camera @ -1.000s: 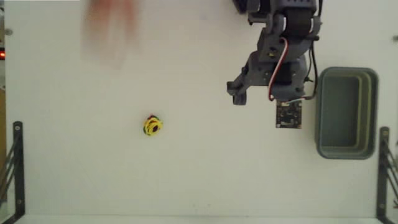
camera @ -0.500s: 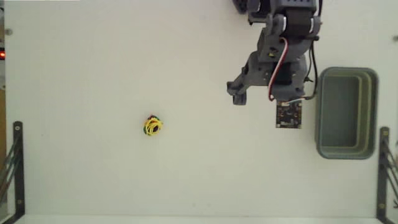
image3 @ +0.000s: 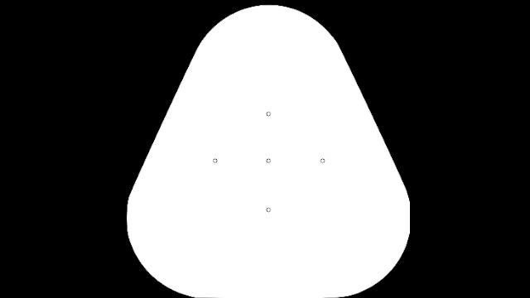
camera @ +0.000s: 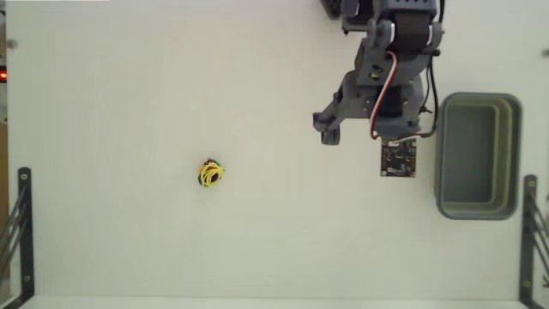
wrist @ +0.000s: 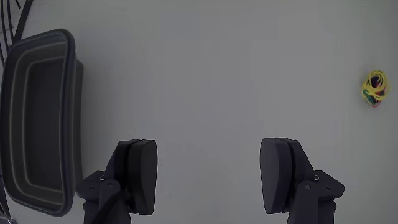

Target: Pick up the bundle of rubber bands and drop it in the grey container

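Standing wide apart in the wrist view, the jaws hold nothing; only bare pale surface shows between the two dark fingers. In the fixed view the jaws are seen from above as part of the dark arm, and the gap between them cannot be made out there, so the wrist view alone shows the opening.

Taking the grey container as the landmark: in the fixed view the arm hangs just to its left, with a small circuit board on the arm's lower end close beside the tub's left wall. The bundle of rubber bands lies well to the left of the container, far past the arm, alone on the surface, mostly yellow with green and red. In the wrist view the grey container sits at the left edge and the bundle at the far right edge, with the jaws between them and touching neither.

Open surface lies all round the bundle. Black metal brackets stand at the lower left and lower right edges of the fixed view, the right one just below the container.

The container's inside shows only its own grey floor in both views.
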